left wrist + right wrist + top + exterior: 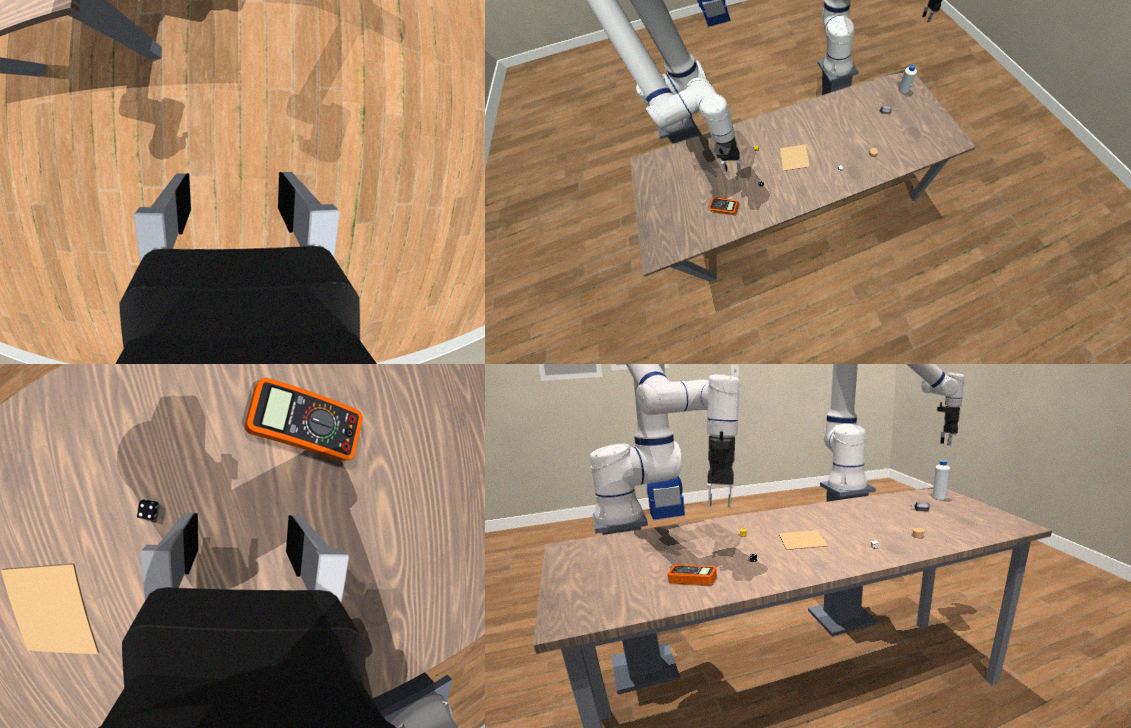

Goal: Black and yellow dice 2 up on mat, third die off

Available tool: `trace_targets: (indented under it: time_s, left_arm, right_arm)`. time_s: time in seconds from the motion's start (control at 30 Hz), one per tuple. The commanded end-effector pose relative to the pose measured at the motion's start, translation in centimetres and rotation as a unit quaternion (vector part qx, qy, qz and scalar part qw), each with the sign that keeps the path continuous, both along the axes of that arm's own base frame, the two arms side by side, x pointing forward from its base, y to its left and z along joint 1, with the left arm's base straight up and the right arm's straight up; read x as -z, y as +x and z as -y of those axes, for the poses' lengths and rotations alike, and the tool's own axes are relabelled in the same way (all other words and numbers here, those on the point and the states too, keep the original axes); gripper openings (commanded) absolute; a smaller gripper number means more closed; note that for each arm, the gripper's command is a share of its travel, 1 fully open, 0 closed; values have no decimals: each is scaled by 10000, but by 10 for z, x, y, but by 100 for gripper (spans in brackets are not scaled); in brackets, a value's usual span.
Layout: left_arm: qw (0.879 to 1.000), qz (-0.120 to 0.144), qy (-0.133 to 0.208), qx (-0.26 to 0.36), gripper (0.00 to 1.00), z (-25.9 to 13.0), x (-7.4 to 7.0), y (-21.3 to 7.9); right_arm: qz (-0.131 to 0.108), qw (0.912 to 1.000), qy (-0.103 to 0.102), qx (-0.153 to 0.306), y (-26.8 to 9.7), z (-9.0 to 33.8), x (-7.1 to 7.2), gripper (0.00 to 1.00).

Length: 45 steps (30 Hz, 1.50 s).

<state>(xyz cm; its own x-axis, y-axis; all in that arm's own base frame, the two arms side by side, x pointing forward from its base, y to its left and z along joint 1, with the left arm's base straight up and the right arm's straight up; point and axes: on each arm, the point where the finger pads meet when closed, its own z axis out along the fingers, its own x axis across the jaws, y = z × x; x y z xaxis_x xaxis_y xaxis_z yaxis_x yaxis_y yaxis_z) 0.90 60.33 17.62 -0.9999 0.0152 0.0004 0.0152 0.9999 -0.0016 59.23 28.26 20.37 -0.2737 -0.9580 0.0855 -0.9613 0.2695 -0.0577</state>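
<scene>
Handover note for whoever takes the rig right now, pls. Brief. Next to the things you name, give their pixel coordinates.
Right end effector (731, 167) (720, 504) (242, 544): open, above the table's multimeter end.
Left end effector (928, 15) (946, 440) (234, 203): open, out over the floor.
Black die (761, 183) (753, 557) (147, 509): on table, off mat, 4 up.
Yellow die (756, 148) (743, 533): on table, off mat; top unreadable.
White die (840, 168) (875, 544): off mat (795, 157) (803, 540) (50, 610), as required.
Left to do: black to 2, yellow checked and turned if needed, both flat and fully on mat.
</scene>
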Motion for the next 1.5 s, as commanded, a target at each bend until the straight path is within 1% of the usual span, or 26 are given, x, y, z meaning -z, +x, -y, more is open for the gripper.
trace_targets:
  time_s: [0.0, 0.03, 0.17, 0.2, 0.3, 0.4, 0.97, 1.03, 1.1, 1.17, 1.27, 1.47]
  left_arm:
    - [10000, 2, 8, 0, 100, -1, -1, 0]
    - [10000, 2, 8, 0, 100, -1, -1, 0]
    - [10000, 2, 8, 0, 100, -1, -1, 0]
    - [10000, 2, 8, 0, 100, -1, -1, 0]
    - [10000, 2, 8, 0, 100, -1, -1, 0]
    - [10000, 2, 8, 0, 100, -1, -1, 0]
    - [10000, 2, 8, 0, 100, -1, -1, 0]
    - [10000, 2, 8, 0, 100, -1, -1, 0]
    - [10000, 2, 8, 0, 100, -1, -1, 0]
    - [10000, 2, 8, 0, 100, -1, -1, 0]
    - [10000, 2, 8, 0, 100, -1, -1, 0]
    - [10000, 2, 8, 0, 100, -1, -1, 0]
  right_arm:
    - [-63, 9990, 133, -423, 11, -26, 11, 100]
    - [-63, 9990, 133, -423, 11, -26, 11, 100]
    - [-147, 9942, 315, -1021, 20, -62, 28, 100]
    - [-149, 9940, 320, -1036, 20, -63, 29, 100]
    - [-187, 9898, 416, -1348, 24, -82, 38, 100]
    - [-204, 9874, 462, -1498, 26, -91, 42, 100]
    - [-208, 9870, 470, -1524, 26, -93, 43, 100]
    - [-216, 9870, 467, -1525, 26, -93, 45, 100]
    - [-234, 9869, 460, -1526, 26, -93, 50, 100]
    - [-234, 9869, 460, -1526, 26, -93, 50, 100]
    - [-234, 9869, 460, -1526, 26, -93, 67, 100]
    - [-234, 9869, 460, -1526, 26, -92, 117, 100]
